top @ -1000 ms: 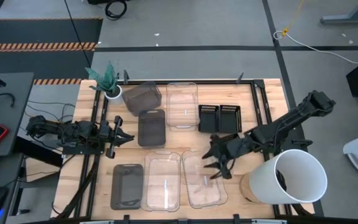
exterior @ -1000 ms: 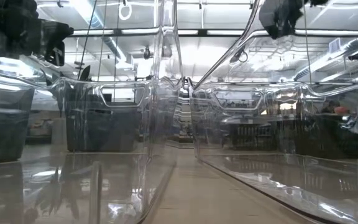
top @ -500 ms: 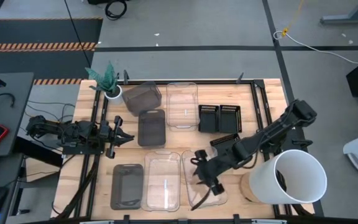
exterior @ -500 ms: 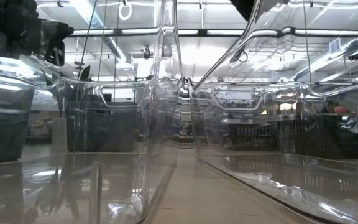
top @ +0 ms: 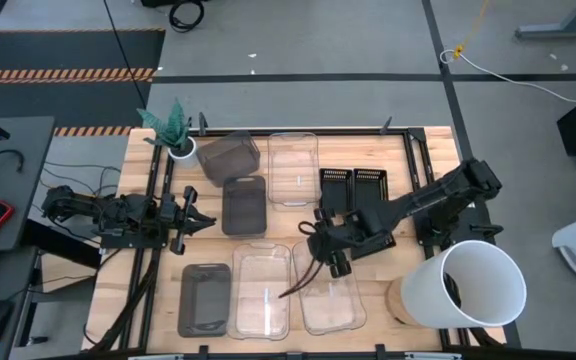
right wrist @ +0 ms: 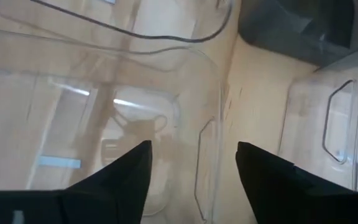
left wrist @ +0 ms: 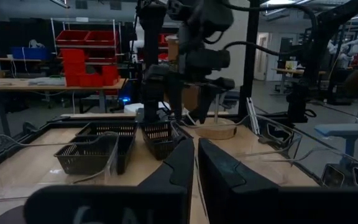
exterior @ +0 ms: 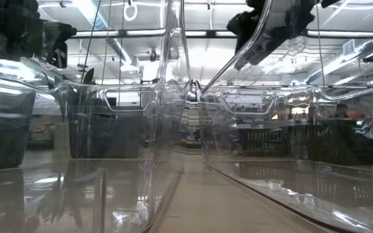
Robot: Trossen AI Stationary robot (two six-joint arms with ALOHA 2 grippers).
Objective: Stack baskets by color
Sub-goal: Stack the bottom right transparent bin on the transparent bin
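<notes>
Three clear baskets show in the high view: one at the back (top: 293, 168), one front middle (top: 261, 290) and one front right (top: 330, 295). Dark grey baskets sit at the back left (top: 230, 155), just in front of it (top: 244, 205) and front left (top: 205, 298). Two black slotted baskets (top: 353, 190) stand side by side. My right gripper (top: 320, 260) hangs open above the far left corner of the front right clear basket; its wall (right wrist: 210, 143) shows between the fingers (right wrist: 129, 171). My left gripper (top: 200, 218) rests shut and empty at the left.
A big white bucket (top: 478, 285) stands at the front right beside the right arm. A small white plant pot (top: 181, 148) sits in the back left corner. The low view looks through clear basket walls (exterior: 173, 116), with the right gripper (exterior: 271, 22) dark above them.
My right gripper has swung from over the front right clear basket's middle back to its far left corner, and its fingers have opened wider. The left arm has not moved.
</notes>
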